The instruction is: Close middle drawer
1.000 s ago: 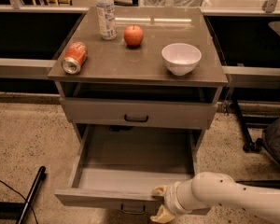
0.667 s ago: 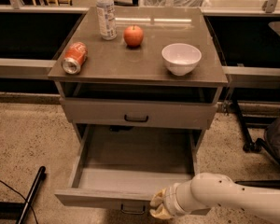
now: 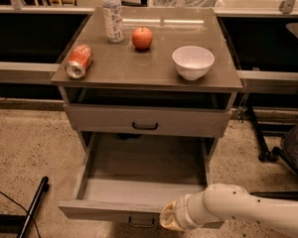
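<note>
Gripper (image 3: pixel 167 218) sits at the front panel of the middle drawer (image 3: pixel 109 210), just right of its handle (image 3: pixel 141 224), at the bottom edge of the view. Open or closed: nearly closed. It overlaps the front's top edge; can't confirm contact.

Middle drawer is pulled well out of the cabinet (image 3: pixel 223 105), with only bare grey floor showing inside. The drawer front above it (image 3: pixel 188 123) is in, its dark handle centred.

On the cabinet top: bowl (image 3: pixel 192 62) front right, white inside showing; apple (image 3: pixel 142 37) near centre back; bottle (image 3: pixel 112 14) upright, back left, just beside the apple; can (image 3: pixel 79 61) on its side at the left edge.

Arm (image 3: pixel 248 209) is white. It enters from the lower right and runs left nearly level, with the wrist ending at the drawer front.

Versus 1.0 s ago: gripper has stayed in place while its jaws have nearly closed. Drawer extension looks unchanged. Items on top haven't moved.
</note>
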Controlling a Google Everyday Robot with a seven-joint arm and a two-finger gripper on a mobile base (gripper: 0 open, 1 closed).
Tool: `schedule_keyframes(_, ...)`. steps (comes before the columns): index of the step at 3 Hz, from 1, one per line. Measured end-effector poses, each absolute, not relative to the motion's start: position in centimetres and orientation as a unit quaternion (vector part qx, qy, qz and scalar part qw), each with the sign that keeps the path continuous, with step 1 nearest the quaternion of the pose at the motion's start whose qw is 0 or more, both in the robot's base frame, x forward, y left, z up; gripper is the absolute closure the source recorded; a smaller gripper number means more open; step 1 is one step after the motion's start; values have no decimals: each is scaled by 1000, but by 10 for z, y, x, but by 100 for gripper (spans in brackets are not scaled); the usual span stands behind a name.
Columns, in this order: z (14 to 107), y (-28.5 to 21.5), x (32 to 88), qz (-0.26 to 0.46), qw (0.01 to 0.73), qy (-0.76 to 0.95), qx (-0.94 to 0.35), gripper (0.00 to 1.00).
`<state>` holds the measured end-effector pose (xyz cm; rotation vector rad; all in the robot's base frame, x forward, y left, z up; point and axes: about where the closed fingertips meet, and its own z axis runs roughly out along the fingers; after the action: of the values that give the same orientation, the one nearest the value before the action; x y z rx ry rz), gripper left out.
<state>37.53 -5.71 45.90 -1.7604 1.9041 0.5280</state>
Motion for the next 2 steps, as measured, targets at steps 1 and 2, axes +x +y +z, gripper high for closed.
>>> schedule_keyframes(1, 459, -57, 375, 193, 245, 698, -645, 67)
schedule_keyframes(2, 459, -57, 375, 193, 245, 698, -645, 44)
